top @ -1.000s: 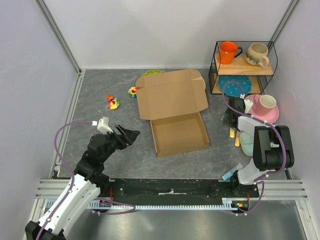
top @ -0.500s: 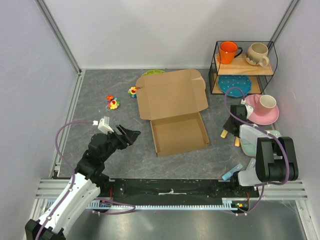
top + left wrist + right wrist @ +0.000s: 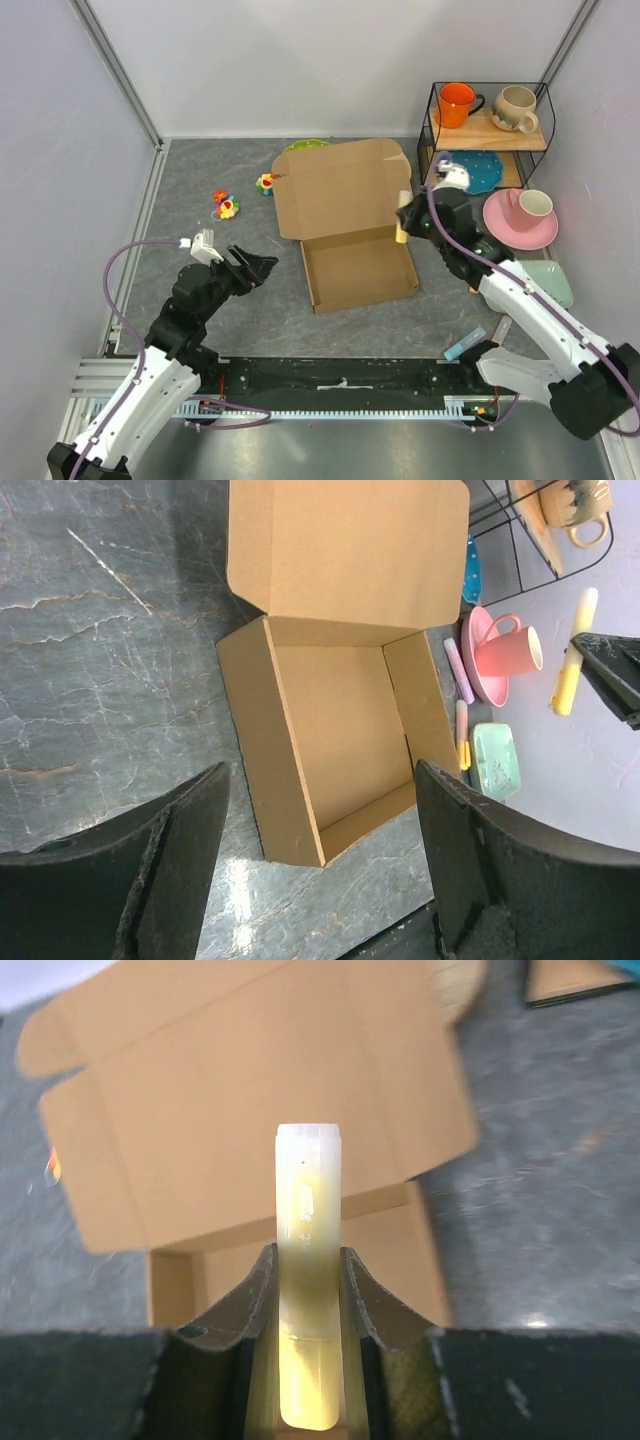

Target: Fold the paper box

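Note:
The paper box lies open mid-table, a brown cardboard tray with its lid laid back flat behind it. In the left wrist view the box fills the middle. My left gripper is open and empty, high over the table left of the tray; its jaws stand wide apart. My right gripper hovers over the box's right edge, shut on a yellow marker that points forward between its fingers. The box lies below it.
A wire shelf at the back right holds an orange mug, a beige mug and a blue plate. A pink cup on a saucer and a green dish sit right of the box. Small toys lie left.
My right arm has swung left from beside the pink saucer to over the box's right edge, carrying the yellow marker. My left arm has hardly moved.

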Motion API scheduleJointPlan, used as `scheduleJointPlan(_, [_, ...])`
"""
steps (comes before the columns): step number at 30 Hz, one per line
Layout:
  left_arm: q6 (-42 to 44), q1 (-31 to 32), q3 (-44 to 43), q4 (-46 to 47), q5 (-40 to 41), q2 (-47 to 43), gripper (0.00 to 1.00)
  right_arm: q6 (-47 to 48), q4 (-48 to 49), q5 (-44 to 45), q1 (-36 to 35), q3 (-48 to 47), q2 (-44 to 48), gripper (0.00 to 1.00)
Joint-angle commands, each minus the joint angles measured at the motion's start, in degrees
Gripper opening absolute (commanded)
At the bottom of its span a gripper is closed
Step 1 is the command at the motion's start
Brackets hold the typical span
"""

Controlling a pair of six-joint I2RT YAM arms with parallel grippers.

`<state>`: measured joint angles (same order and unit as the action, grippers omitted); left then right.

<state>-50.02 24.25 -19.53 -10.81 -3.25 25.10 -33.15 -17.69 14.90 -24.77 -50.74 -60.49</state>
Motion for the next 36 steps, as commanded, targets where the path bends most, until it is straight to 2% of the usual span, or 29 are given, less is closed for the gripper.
scheduleJointPlan(1, [1.7,0.3,-3.2,-1.1,2.4,0.5,0.81,2.6,-1.9,-1.5,-9.4,-3.1,-7.8,0.10])
scheduleJointPlan(2, [1.6,0.3,-3.4,-1.3,2.8,0.5,0.81,3.2,-1.7,-0.5,-13.0,-3.5,-9.5,0.09])
scheduleJointPlan(5, [1.2,0.3,-4.2,-2.2,3.1,0.6,0.81,3.7,-0.5,-0.7,-15.9,-4.3,-15.5,0.09])
scheduleJointPlan(11, [1.1,0.3,-5.2,-4.6,4.8,0.5,0.81,3.9,1.2,1.4,-17.3,-6.8,-24.3,0.13])
scheduleJointPlan(12, [1.1,0.3,-5.3,-4.8,5.2,0.5,0.81,4.2,0.9,1.4,-17.2,-8.7,-25.9,0.16])
scheduleJointPlan(13, [1.1,0.3,-5.3,-5.2,5.4,0.2,0.81,4.6,-0.3,1.5,-17.3,-9.8,-26.6,0.31])
scheduleJointPlan(15, [1.4,0.3,-5.3,-5.4,6.1,-0.2,0.81,5.4,-1.6,2.5,-17.9,-12.3,-27.0,0.44])
scheduleJointPlan(16, [1.5,0.3,-5.5,-5.6,6.4,-0.3,0.81,5.4,-2.6,4.0,-17.9,-12.9,-26.7,0.54])
scheduleJointPlan(19, [2.1,0.3,-6.4,-5.7,7.8,0.2,0.82,5.1,-4.1,8.5,-17.9,-14.7,-24.1,0.67])
scheduleJointPlan(22, [3.4,0.3,-8.3,-4.7,9.7,2.9,0.84,5.6,-5.4,12.5,-16.9,-17.1,-22.0,0.72])
scheduleJointPlan(26, [6.1,0.2,-13.0,-4.0,12.0,8.4,0.86,5.5,-4.5,13.2,-8.9,-19.3,-21.4,0.73])
scheduleJointPlan(28, [7.7,0.2,-16.0,-4.2,12.0,10.9,0.86,6.4,-0.1,12.1,-5.2,-18.5,-21.2,0.74])
scheduleJointPlan(29, [8.2,0.2,-16.8,-4.2,11.9,11.5,0.86,6.9,3.1,8.3,-1.2,-15.4,-20.6,0.74])
scheduleJointPlan(30, [8.6,0.2,-17.7,-4.2,11.7,11.8,0.87,7.2,12.3,5.5,0.7,-12.7,-18.9,0.74])
scheduleJointPlan(32, [9.1,0.2,-18.2,-3.8,11.0,11.9,0.88,7.0,21.2,-0.4,6.4,-6.5,-17.1,0.77])
scheduleJointPlan(33, [9.8,0.2,-18.4,-3.7,10.6,11.9,0.89,7.0,23.6,-6.1,7.8,-6.6,-17.4,0.79])
scheduleJointPlan(36, [11.5,0.2,-18.9,-3.3,9.7,12.2,0.91,9.6,21.2,-13.0,11.5,-10.6,-22.5,0.83])
